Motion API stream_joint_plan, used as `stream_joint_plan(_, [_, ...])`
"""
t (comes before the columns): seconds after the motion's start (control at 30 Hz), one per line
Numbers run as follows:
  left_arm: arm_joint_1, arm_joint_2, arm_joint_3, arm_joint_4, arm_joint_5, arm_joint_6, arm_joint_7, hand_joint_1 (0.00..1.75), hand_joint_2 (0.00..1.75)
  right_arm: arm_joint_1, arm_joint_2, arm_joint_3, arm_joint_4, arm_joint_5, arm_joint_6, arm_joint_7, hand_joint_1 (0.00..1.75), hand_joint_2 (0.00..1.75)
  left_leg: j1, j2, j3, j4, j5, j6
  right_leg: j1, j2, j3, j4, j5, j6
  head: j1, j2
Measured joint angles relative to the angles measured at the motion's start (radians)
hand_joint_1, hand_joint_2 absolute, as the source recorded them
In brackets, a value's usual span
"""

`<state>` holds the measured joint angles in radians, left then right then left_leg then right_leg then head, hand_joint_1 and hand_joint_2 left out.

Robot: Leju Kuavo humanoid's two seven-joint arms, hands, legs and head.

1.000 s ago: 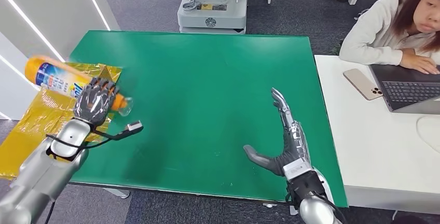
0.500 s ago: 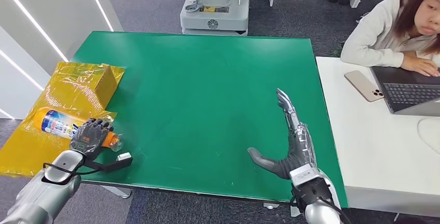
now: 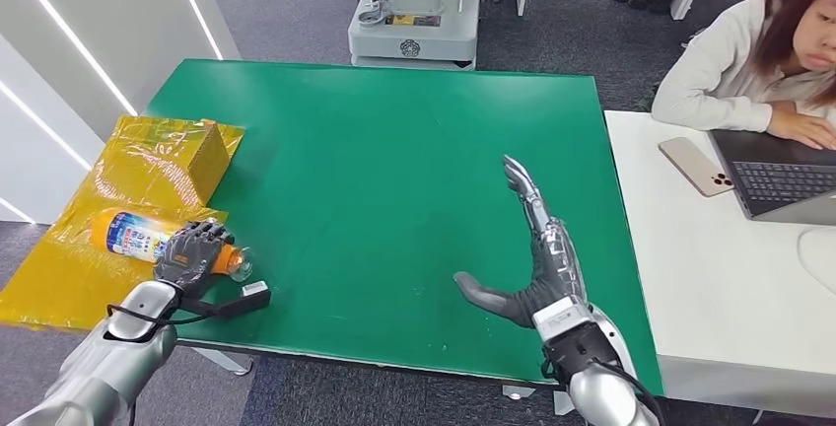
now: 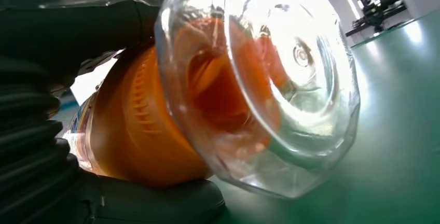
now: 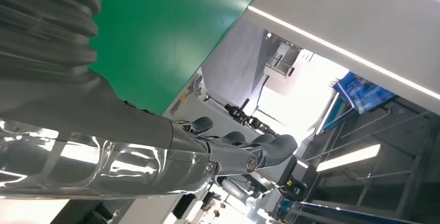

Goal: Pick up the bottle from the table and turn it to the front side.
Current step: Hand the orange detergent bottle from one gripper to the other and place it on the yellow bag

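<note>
Item: orange bottle [image 3: 138,239] with a blue-and-white label and a clear cap, lying on its side at the near-left corner of the green worktop [image 3: 394,150], its body over the yellow plastic sheet [image 3: 59,268] and its cap end pointing toward the green surface. We log the left hand [image 3: 192,253] as wrapped around the neck end, fingers curled over the orange shoulder; the left wrist view shows the clear cap [image 4: 270,79] close up, with dark fingers [image 4: 150,203] pressed under the orange part. The bottle lies on the sheet. We judge the step in hand to be the setting-down, with the turn to the front side not yet done, since the label faces upward and away. The next move calls for the left hand to open and let the bottle go. Right hand [image 3: 537,248]: empty, fingers extended and thumb spread, above the worktop's near-right part. Adjacent: a yellow-wrapped box [image 3: 192,155] beyond the bottle; a white desk [image 3: 690,278] with a phone [image 3: 695,165] and laptop [image 3: 779,175]; a seated person [image 3: 759,51].
</note>
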<state>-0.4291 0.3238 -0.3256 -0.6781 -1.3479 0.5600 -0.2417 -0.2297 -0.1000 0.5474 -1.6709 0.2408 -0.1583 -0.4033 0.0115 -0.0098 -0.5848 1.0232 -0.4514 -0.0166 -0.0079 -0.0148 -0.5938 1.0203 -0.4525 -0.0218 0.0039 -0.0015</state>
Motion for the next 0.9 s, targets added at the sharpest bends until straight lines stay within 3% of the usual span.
stream_joint_plan(0.33, [-0.083, -0.108, 0.003, 0.023, 0.192, -0.062, -0.136, 1.75, 1.75, -0.028, 0.001, 0.043, 0.02, -0.002, -0.01, 0.017, 0.0, 1.75, 0.0, 0.001, -0.001, 0.001, 0.0, 0.0, 0.0, 0.001, -0.002, 0.0, 0.002, 0.0, 0.0, 0.0])
stream_joint_plan(0.37, [-0.091, -0.114, 0.004, 0.026, 0.213, -0.069, -0.142, 1.6, 1.75, -0.032, 0.001, 0.048, 0.023, -0.003, -0.01, 0.018, 0.0, 1.75, 0.0, 0.001, -0.002, 0.001, 0.0, 0.0, 0.0, 0.001, -0.002, 0.0, 0.002, -0.001, 0.0, 0.0])
stream_joint_plan(0.47, [-0.118, -0.125, 0.004, 0.041, 0.27, -0.091, -0.157, 0.29, 1.75, -0.04, 0.005, 0.062, 0.031, -0.007, -0.009, 0.024, 0.0, 1.75, 0.0, 0.001, -0.002, 0.0, 0.0, 0.0, 0.0, 0.002, -0.003, 0.0, 0.002, -0.001, 0.0, 0.0])
stream_joint_plan(0.5, [-0.126, -0.13, 0.006, 0.048, 0.286, -0.102, -0.156, 0.0, 1.75, -0.042, 0.006, 0.064, 0.033, -0.007, -0.009, 0.025, 0.0, 1.75, 0.0, 0.002, -0.002, 0.0, 0.0, 0.0, 0.0, 0.002, -0.003, 0.0, 0.002, -0.001, 0.0, 0.0])
stream_joint_plan(0.73, [-0.146, -0.155, 0.023, 0.119, 0.298, -0.119, -0.06, 0.0, 1.75, -0.049, 0.007, 0.081, 0.053, -0.01, -0.007, 0.026, 0.0, 1.75, 0.001, 0.01, -0.002, 0.0, 0.0, 0.0, 0.001, 0.008, -0.006, 0.001, 0.003, -0.002, 0.0, 0.0])
stream_joint_plan(0.9, [-0.154, -0.156, 0.034, 0.152, 0.292, -0.109, -0.043, 0.0, 1.75, -0.051, 0.007, 0.086, 0.067, -0.013, -0.006, 0.025, 0.0, 1.75, 0.001, 0.009, -0.003, 0.0, 0.0, 0.0, 0.001, 0.008, -0.006, 0.001, 0.003, -0.002, 0.0, 0.0])
